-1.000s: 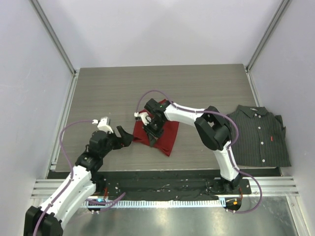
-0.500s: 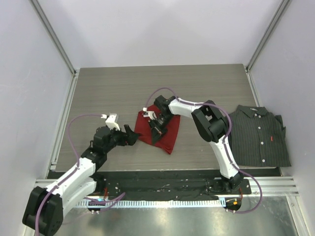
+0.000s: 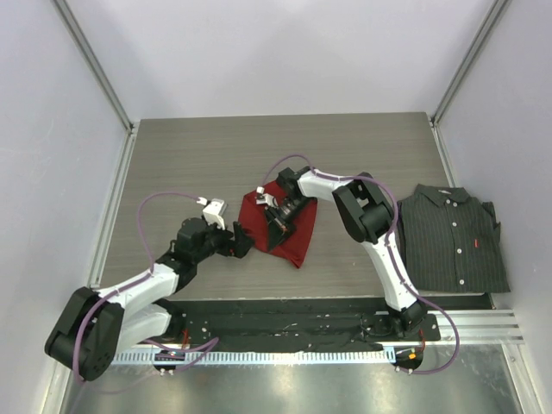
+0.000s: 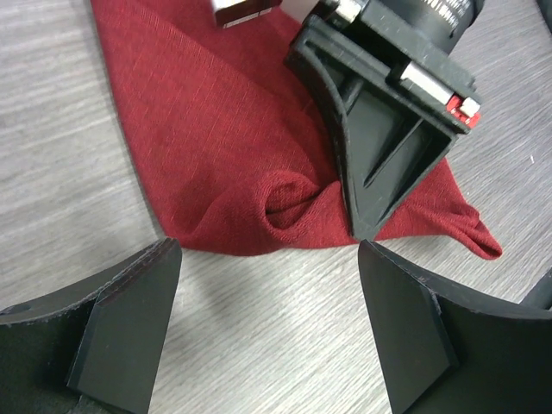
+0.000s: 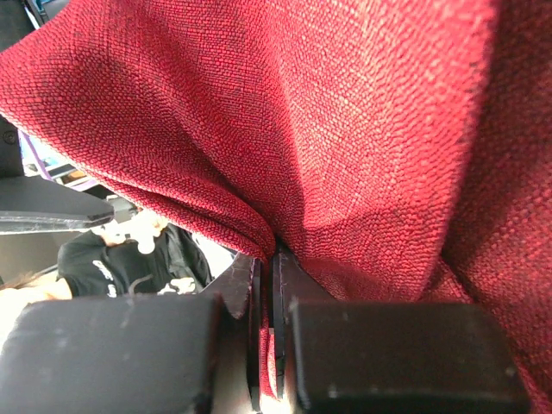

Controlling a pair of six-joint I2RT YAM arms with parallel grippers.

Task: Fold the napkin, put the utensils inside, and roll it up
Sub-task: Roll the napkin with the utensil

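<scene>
The deep-red napkin (image 3: 297, 235) lies crumpled on the table, left of centre. My right gripper (image 3: 275, 229) reaches down onto it and is shut on a raised fold. In the right wrist view red cloth (image 5: 362, 129) fills the frame and a pinch of it sits between the closed jaws (image 5: 268, 276). My left gripper (image 3: 241, 243) stands open just off the napkin's near-left edge, low over the wood. In the left wrist view its fingers (image 4: 129, 328) flank bare table, with the napkin's bunched edge (image 4: 285, 203) and the right gripper's black fingers (image 4: 379, 155) just ahead. The utensils are out of view.
A folded dark pinstriped shirt (image 3: 453, 237) lies at the table's right edge. The grey wood table (image 3: 198, 155) is walled by pale panels on the left, back and right. A black strip (image 3: 285, 321) and both arm bases run along the near edge.
My left arm has stretched rightward, bringing its open gripper up to the napkin's edge. The right gripper, still shut on the cloth, has hardly shifted.
</scene>
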